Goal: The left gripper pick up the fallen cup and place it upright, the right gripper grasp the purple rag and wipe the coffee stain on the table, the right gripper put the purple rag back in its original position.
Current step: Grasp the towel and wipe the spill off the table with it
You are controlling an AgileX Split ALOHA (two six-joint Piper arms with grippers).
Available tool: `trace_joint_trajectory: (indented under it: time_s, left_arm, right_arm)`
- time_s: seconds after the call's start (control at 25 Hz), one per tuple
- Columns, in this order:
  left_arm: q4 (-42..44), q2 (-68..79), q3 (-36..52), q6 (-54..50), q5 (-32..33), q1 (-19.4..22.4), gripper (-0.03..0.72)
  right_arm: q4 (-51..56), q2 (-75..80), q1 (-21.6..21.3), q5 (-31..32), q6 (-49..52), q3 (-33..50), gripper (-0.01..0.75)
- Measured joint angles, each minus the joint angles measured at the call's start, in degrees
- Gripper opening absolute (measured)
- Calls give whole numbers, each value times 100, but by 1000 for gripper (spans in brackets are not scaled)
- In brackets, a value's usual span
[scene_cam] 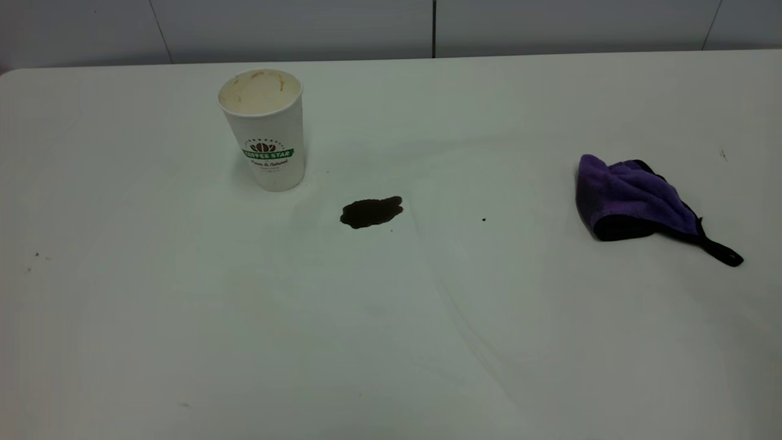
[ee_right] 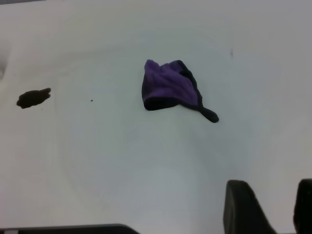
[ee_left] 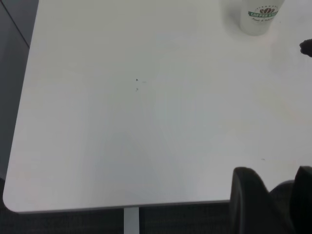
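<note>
The cup point(scene_cam: 266, 128) stands upright at the back left of the table point(scene_cam: 391, 342), its stained cream inside showing; its lower part also shows in the left wrist view point(ee_left: 259, 17). The coffee stain point(scene_cam: 371, 211) lies just right of and in front of the cup, and shows in the right wrist view point(ee_right: 33, 98). The purple rag point(scene_cam: 635, 198) lies crumpled at the right point(ee_right: 170, 90). Neither gripper shows in the exterior view. My left gripper point(ee_left: 273, 171) is open and empty over the table's near edge, far from the cup. My right gripper point(ee_right: 271, 187) is open and empty, well short of the rag.
A tiny dark speck point(scene_cam: 483, 219) lies between the stain and the rag. More specks point(scene_cam: 36, 255) sit at the left. The table's edge and rounded corner point(ee_left: 19, 207) show in the left wrist view, with dark floor beyond.
</note>
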Motion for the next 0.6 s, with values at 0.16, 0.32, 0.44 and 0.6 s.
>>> trace_joint_trajectory:
  time_s: [0.16, 0.32, 0.44, 0.6]
  left_arm:
    - [0, 0, 0, 0, 0, 0, 240]
    - [0, 0, 0, 0, 0, 0, 240]
    - [0, 0, 0, 0, 0, 0, 240]
    - [0, 0, 0, 0, 0, 0, 240]
  right_arm:
    - [63, 1807, 0, -1328, -107, -296, 489]
    - [3, 3651, 0, -2747, -520, -486, 687]
    - [105, 4932, 0, -3551, -737, -645, 726]
    - [393, 6656, 92, -4326, -1065, -870, 728]
